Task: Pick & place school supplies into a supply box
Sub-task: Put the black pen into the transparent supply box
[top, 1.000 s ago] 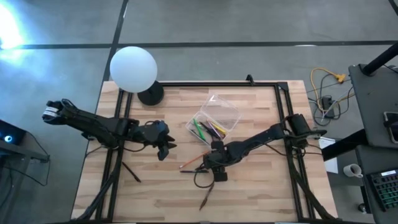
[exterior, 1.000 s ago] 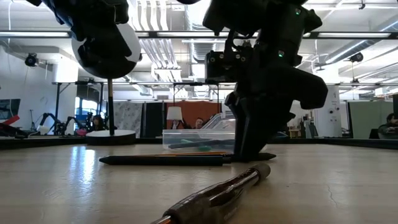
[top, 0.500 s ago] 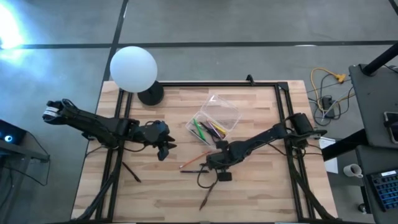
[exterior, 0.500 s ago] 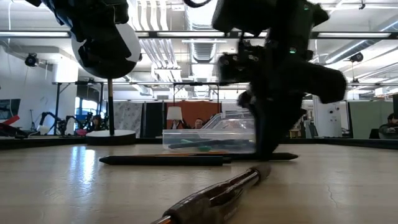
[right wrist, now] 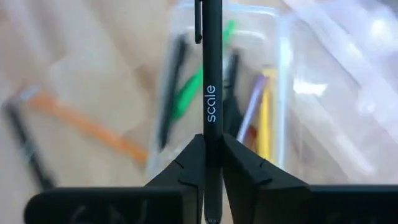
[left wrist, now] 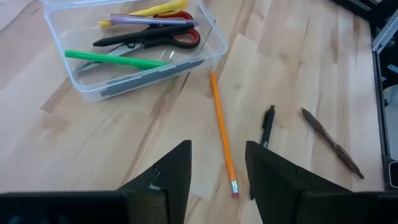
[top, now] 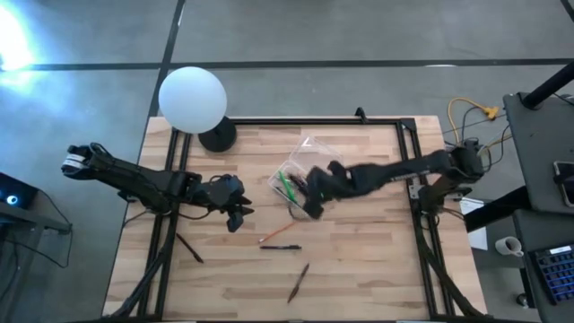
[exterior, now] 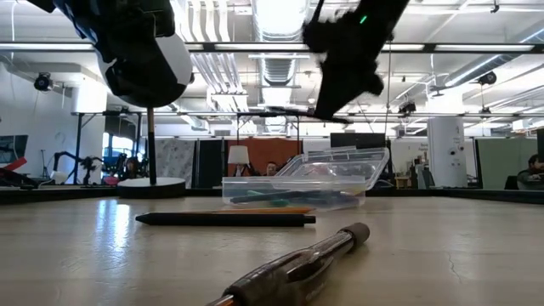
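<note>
Four loose items on light wooden bench [top: 359, 278]: orange pencil [left wrist: 222, 133], black pen [left wrist: 265, 132], dark brown pen [left wrist: 329, 142], all lying near small clear plastic rectangular box [left wrist: 84, 87], plus another dark pen at left by frame. Right pincer [right wrist: 212, 167] over box, clamped on slim black pen marked "scale" [right wrist: 211, 74], raised above bench. Box holding green pen [left wrist: 115, 59], red-handled scissors [left wrist: 180, 38], yellow and purple pens. Left pincer [left wrist: 214, 163] parted, empty, hovering beside box, toward left of bench.
</note>
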